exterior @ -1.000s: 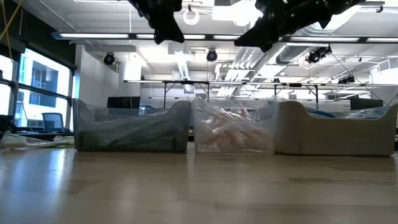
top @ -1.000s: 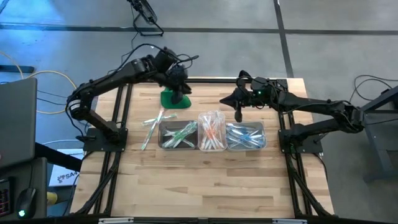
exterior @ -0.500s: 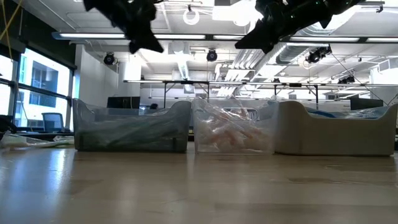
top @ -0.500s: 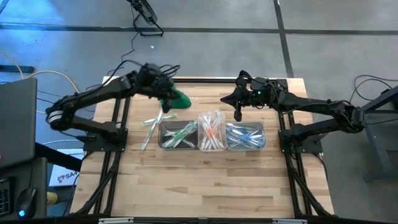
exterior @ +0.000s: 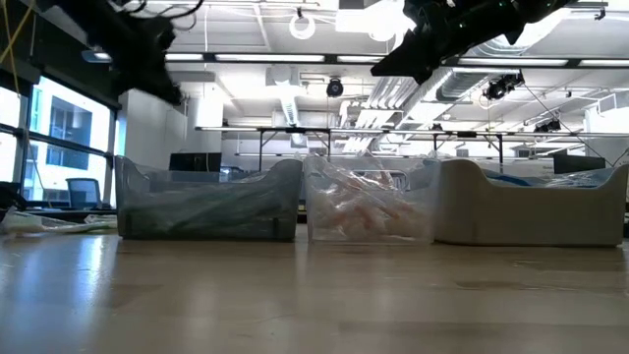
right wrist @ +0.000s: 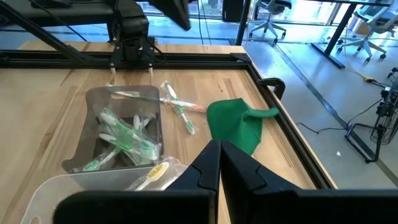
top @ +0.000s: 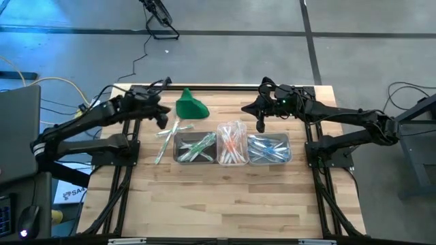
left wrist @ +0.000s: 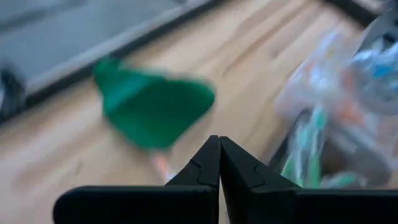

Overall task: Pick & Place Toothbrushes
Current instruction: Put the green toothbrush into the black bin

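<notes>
Toothbrushes [top: 165, 139] loose on table [top: 225, 197] beside left tub [top: 195, 148]; more sorted in three tubs. Thin, stiff, light plastic sticks, smooth, likely slippery; best pinched mid-handle, across narrow width. Green cloth lump [top: 190, 107] soft, crumpled, behind tubs. Left claw [top: 162, 120] pressed together, empty, above table near loose brushes. Right claw [top: 261, 125] pressed together, empty, hovering behind blue-filled tub [top: 269, 149].

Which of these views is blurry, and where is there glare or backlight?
Left wrist view: the green cloth and the tubs are smeared, while the shut left tool stays sharp. Low view: bright ceiling lights silhouette both arms. High view: bluish sheen on the floor. Right wrist view: sharp.
</notes>
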`<state>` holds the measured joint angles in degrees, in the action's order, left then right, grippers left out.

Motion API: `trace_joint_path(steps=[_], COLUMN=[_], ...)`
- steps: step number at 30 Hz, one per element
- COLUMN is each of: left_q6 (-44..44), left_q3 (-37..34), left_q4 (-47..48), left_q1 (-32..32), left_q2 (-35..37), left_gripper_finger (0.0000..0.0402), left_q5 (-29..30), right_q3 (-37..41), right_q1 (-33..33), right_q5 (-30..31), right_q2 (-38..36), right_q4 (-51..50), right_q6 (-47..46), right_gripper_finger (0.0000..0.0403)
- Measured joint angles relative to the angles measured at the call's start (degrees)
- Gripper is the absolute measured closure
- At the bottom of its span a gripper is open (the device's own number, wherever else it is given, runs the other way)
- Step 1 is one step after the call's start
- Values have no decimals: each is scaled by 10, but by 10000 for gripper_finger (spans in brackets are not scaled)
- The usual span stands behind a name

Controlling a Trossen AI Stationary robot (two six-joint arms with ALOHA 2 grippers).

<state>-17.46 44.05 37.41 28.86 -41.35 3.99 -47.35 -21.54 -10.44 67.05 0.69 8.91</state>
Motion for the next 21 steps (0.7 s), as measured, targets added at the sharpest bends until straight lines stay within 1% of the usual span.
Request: trace_joint_path(steps=[4,7,9,15,19,21], left_q6=[-43,-74,-95,-100,-51,-43], left_q3=[-16,-19,-19,-19,-19,-19], left_q4=[102,169,193,193,198,197], left_q1=[0,0,0,0,0,0], left_q2=[31,33,33,21,0,-19], left_gripper_finger=[401,401,401,401,400,392], left_q5=[0,0,0,0,-1,-2], right_q3=[0,0,0,0,0,0], right_q1=[0,0,0,0,0,0], right_q5=[0,0,0,0,0,0], right_q2=[0,0,0,0,0,0], right_q4=[0,0,0,0,0,-1], right_q6=[0,0,0,0,0,0], right_gripper_finger=[399,399,399,398,398,398])
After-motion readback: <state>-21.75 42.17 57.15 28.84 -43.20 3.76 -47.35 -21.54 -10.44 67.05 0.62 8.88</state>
